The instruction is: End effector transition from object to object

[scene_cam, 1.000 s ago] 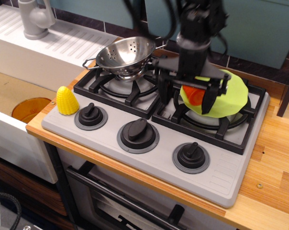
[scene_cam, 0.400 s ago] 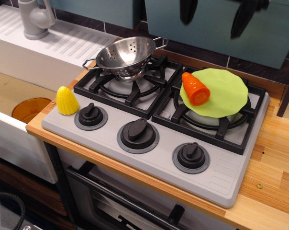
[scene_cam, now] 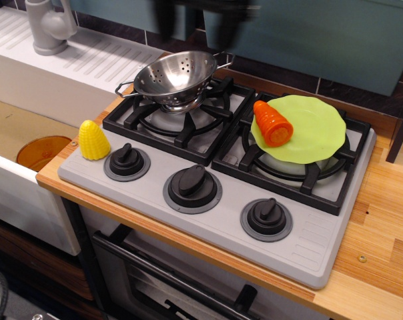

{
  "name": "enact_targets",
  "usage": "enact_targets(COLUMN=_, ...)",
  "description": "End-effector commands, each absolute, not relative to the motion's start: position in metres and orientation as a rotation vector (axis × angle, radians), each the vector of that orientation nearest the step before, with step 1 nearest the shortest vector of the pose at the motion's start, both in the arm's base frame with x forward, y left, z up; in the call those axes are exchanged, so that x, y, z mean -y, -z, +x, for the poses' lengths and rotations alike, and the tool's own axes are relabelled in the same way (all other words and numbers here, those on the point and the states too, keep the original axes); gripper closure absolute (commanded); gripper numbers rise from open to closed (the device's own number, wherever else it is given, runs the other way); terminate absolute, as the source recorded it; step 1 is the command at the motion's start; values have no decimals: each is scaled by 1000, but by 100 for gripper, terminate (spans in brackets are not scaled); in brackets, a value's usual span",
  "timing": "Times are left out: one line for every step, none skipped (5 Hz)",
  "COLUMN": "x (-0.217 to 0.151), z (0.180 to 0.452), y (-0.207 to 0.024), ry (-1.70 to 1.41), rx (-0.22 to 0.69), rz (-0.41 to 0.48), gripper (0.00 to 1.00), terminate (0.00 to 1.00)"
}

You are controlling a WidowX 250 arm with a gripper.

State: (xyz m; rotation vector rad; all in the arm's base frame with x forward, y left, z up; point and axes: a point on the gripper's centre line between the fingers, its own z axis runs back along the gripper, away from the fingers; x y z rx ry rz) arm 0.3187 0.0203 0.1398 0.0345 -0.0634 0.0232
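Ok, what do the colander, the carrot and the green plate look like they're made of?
Colander: looks like polished metal, probably steel; it is silver, mirror-bright and punched with small holes.
Carrot: likely moulded plastic; it is uniformly orange with ridged rings and a slight sheen.
Plate: probably plastic too; it is a flat lime green, smooth, with a thin wavy rim. It could be melamine; the look alone cannot settle that.

Shiny perforated metal colander (scene_cam: 175,78), matt grey stove panel (scene_cam: 215,220), pale wood countertop (scene_cam: 381,227).

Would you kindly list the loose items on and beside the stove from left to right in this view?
Corn → metal colander → carrot → green plate on which the carrot lies. The blurred hand is at the top edge, above the colander.
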Motion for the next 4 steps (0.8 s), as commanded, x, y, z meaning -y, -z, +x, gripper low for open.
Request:
enact_targets(x=-58, z=290, y=-122, ry=-14, rx=188, rz=59, gripper=0, terminate=0)
enact_targets(x=-79, z=278, y=-103, ry=-4, rx=248, rz=65, gripper=0, terminate=0)
enact_targets(x=-92, z=273, y=-89, ry=3, rx=288, rz=70, gripper=0, terminate=0)
enact_targets(x=-106, z=271, y=-77, ry=24, rx=361, rz=102, gripper=0, terminate=0)
